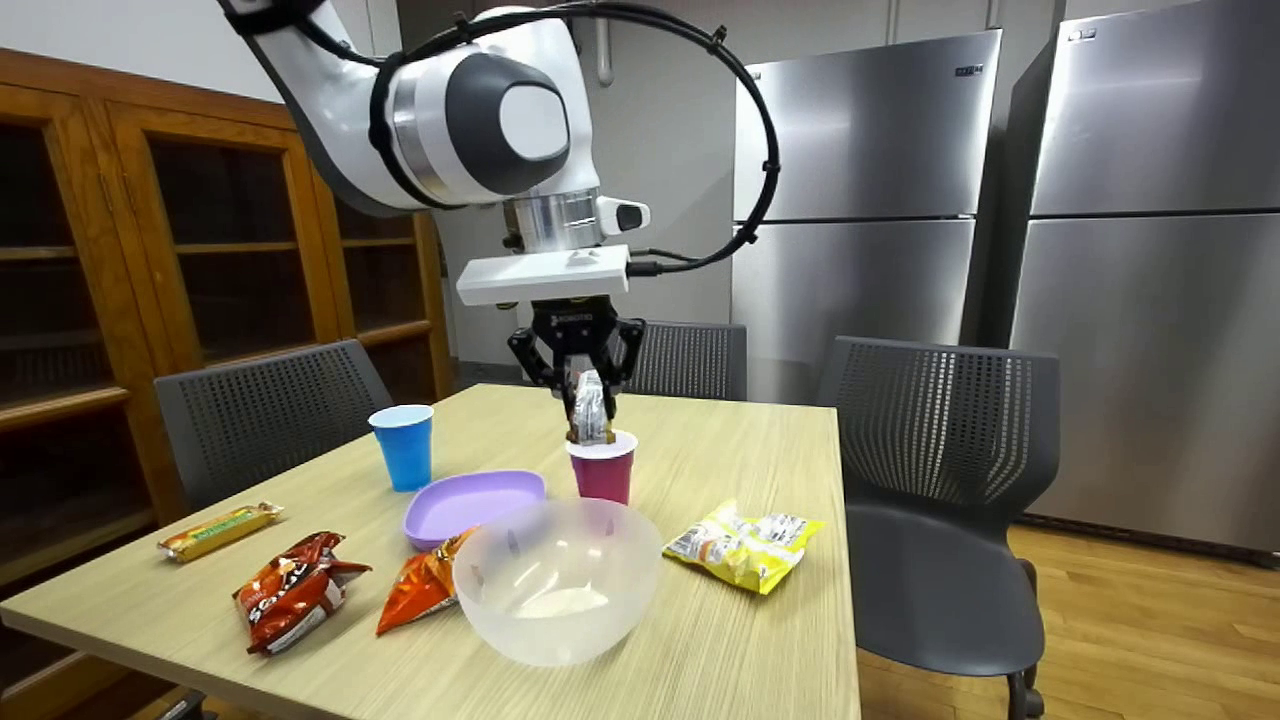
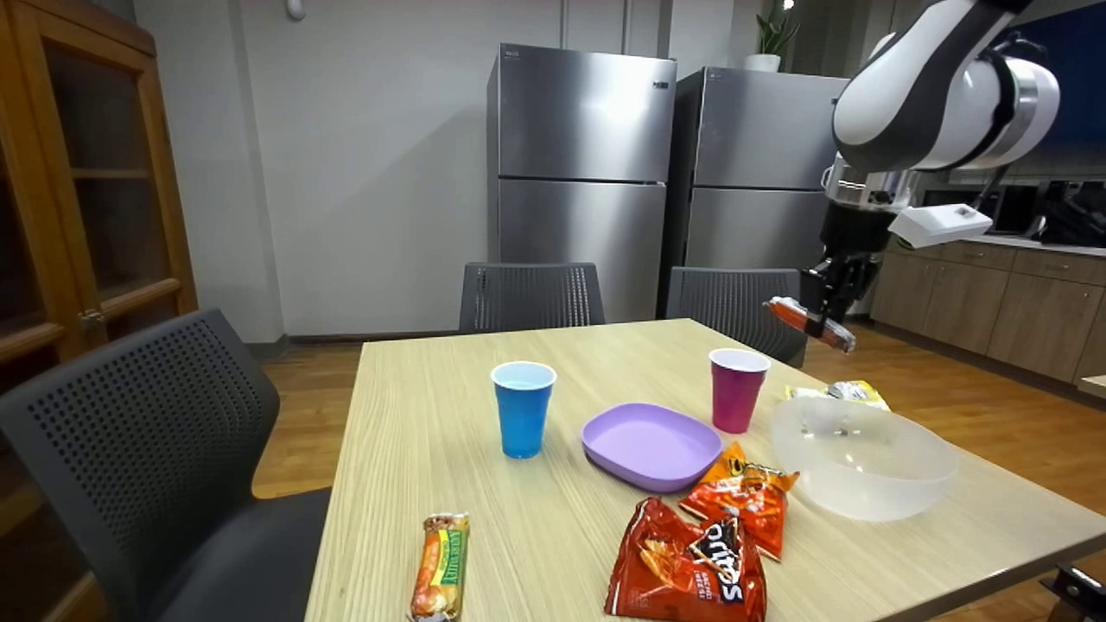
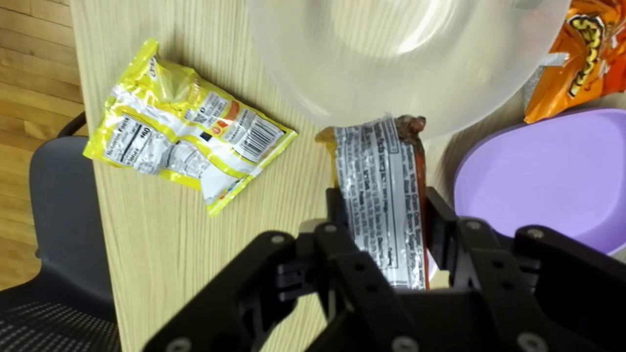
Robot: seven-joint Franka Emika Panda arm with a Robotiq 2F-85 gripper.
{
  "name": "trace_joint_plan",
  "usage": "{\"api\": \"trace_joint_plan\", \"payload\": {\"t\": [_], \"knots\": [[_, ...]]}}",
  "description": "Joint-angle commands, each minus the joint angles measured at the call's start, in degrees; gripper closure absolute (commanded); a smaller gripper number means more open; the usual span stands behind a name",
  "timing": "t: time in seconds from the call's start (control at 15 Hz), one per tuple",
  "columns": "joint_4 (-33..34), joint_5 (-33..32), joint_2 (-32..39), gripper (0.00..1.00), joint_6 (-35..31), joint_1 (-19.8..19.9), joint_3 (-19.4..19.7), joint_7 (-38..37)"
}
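Black two-fingered end effector [image 3: 384, 210] partly closed, pinching silver-and-red wrapped bar [image 3: 376, 161] by its long sides; bar up in air over pale wood-grain desk [image 1: 740, 450], near frosted round plastic bowl [image 1: 560, 620] and magenta white-rimmed cup [image 1: 605, 482].

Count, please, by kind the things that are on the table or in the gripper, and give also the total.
Bags: 3
Cups: 2
Bars: 2 (1 held by the gripper)
Plate: 1
Bowl: 1
Total: 9
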State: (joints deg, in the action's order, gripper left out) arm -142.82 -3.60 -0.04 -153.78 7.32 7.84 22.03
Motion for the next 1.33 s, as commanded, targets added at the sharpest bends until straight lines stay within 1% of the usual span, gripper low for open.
{"api": "trace_joint_plan", "payload": {"t": [0.0,0.2,0.4,0.6,0.8,1.27], "knots": [[2.47,1.02,1.11,0.84,0.52,-1.83,-1.94,-2.68],[5.33,2.97,3.61,0.84,0.60,-3.11,-3.21,-1.78],[8.31,5.54,6.32,0.84,0.76,-3.50,-4.51,-1.02],[11.20,5.34,9.24,0.84,1.00,-3.60,-5.57,-2.15],[14.40,4.49,12.38,0.84,2.15,-3.80,-6.29,-4.01],[21.99,3.33,20.17,0.84,5.70,-6.02,-7.06,-12.10]]}}
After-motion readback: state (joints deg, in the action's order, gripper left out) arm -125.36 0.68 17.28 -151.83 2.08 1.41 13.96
